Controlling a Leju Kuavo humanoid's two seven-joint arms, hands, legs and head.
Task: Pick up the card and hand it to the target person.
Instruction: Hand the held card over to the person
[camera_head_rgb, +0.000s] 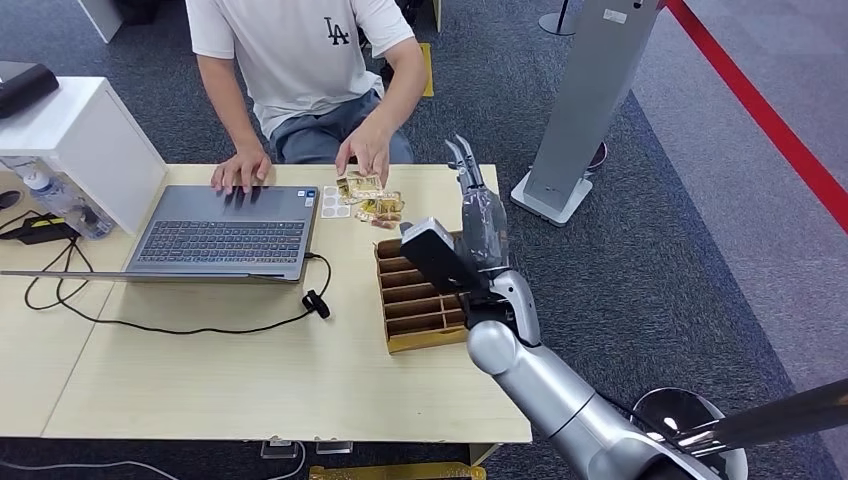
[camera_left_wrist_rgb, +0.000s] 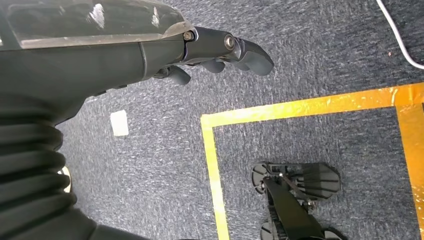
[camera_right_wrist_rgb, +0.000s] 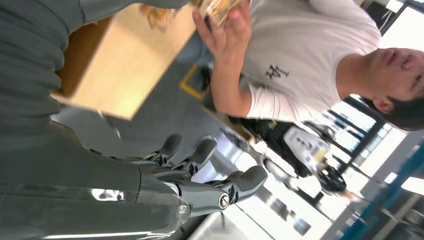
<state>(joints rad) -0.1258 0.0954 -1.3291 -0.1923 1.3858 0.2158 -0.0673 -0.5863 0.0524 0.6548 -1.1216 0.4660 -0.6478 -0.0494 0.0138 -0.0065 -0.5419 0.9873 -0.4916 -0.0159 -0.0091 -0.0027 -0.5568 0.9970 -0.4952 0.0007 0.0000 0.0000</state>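
The grey carpeted floor (camera_head_rgb: 680, 250) lay open to the right of the tabletop (camera_head_rgb: 250, 370), crossed by a red stripe (camera_head_rgb: 770, 120) and interrupted by a grey stand (camera_head_rgb: 585, 100) just off the tabletop's far right corner. A person in a white shirt (camera_head_rgb: 300, 50) sat at the far edge, one hand on the laptop (camera_head_rgb: 225, 235), the other hand (camera_head_rgb: 365, 155) holding a gold card above the others that lay near the far edge, between the laptop and the slotted brown tray (camera_head_rgb: 415, 300). A white box (camera_head_rgb: 85, 140) crowded the left end, and a black cable (camera_head_rgb: 180, 322) looped across the bare middle of the tabletop. The right robot hand (camera_head_rgb: 470, 190) was raised beyond the tray's far corner, near the cards but apart from them, its fingers (camera_right_wrist_rgb: 200, 155) spread and straight, grasping nothing. The left robot hand (camera_left_wrist_rgb: 215, 55) hung over the carpet beside yellow floor tape (camera_left_wrist_rgb: 215, 165), fingers loosely curled and empty.
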